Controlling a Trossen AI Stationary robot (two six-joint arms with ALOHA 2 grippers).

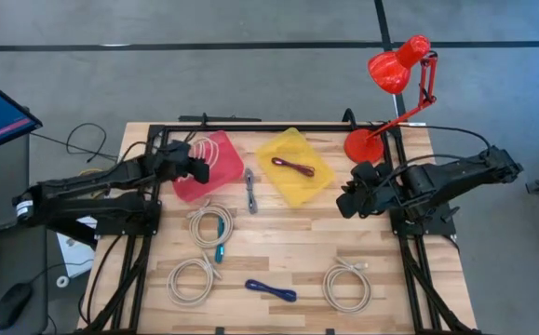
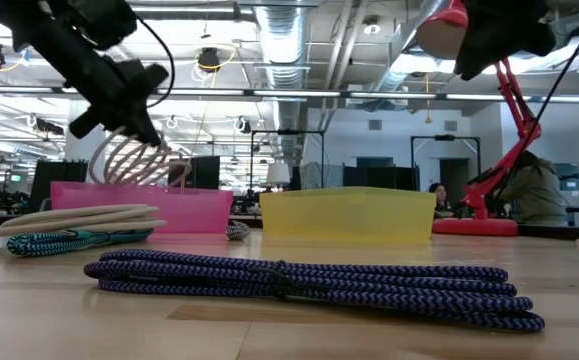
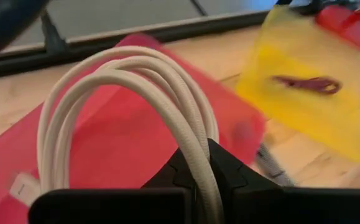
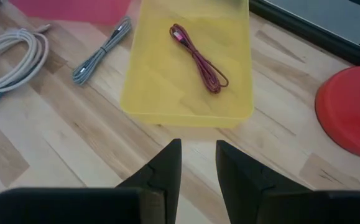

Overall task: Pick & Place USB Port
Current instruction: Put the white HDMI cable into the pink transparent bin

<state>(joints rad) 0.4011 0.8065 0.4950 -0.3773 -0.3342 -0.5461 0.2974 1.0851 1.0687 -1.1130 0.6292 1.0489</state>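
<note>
My left gripper [image 1: 202, 160] is over the pink tray [image 1: 190, 188] at the far left, shut on a coiled white cable [image 3: 120, 81]. In the low view the coil [image 2: 134, 160] hangs below the fingers, just above the tray's wall [image 2: 139, 210]. The yellow tray [image 1: 278, 149] beside it holds a maroon cable [image 1: 293, 167] lying flat on its floor. My right gripper [image 4: 198, 165] hovers open and empty off the yellow tray's near right corner, beside the lamp base. My left gripper pinches a bunch of the white coil's strands [image 3: 199, 163] between its two fingers, at one spot on the loop. The fingers slant down toward the tray. The coil's loops fan out beyond the fingertips, lifted over the pink tray; whether its lowest part touches the tray I cannot tell.
On the wooden table lie a grey cable [image 1: 249, 189], a white coil with a teal cable [image 1: 210, 228], two more white coils [image 1: 192, 279] [image 1: 346, 285] and a blue cable [image 1: 271, 290]. A red desk lamp [image 1: 395, 73] stands at the far right.
</note>
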